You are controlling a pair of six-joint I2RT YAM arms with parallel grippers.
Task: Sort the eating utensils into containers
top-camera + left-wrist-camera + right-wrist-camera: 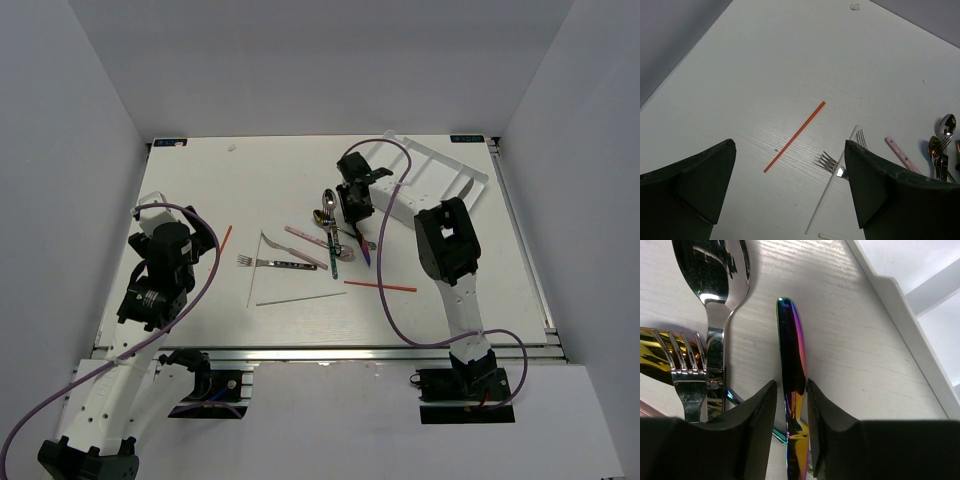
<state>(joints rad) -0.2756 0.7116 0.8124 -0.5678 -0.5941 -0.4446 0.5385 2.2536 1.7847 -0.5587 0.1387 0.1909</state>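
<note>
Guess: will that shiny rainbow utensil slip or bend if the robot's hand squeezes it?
Probably slippery: the rainbow utensil looks mirror-smooth and narrow between the fingers of the right hand. It looks like metal, so likely stiff. Lying flat on the table, it shouldn't roll.

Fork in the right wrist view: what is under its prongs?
The fork's prongs lie across the bowl of a gold spoon. Only that part of the bowl shows; the rest is covered by the fork or cut off by the picture's edge.

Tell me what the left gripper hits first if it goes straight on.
Probably the red chopstick, which lies on the table straight ahead of the open left gripper, between its fingers. Depth is unclear, so it could land on bare table just beside the chopstick.
</note>
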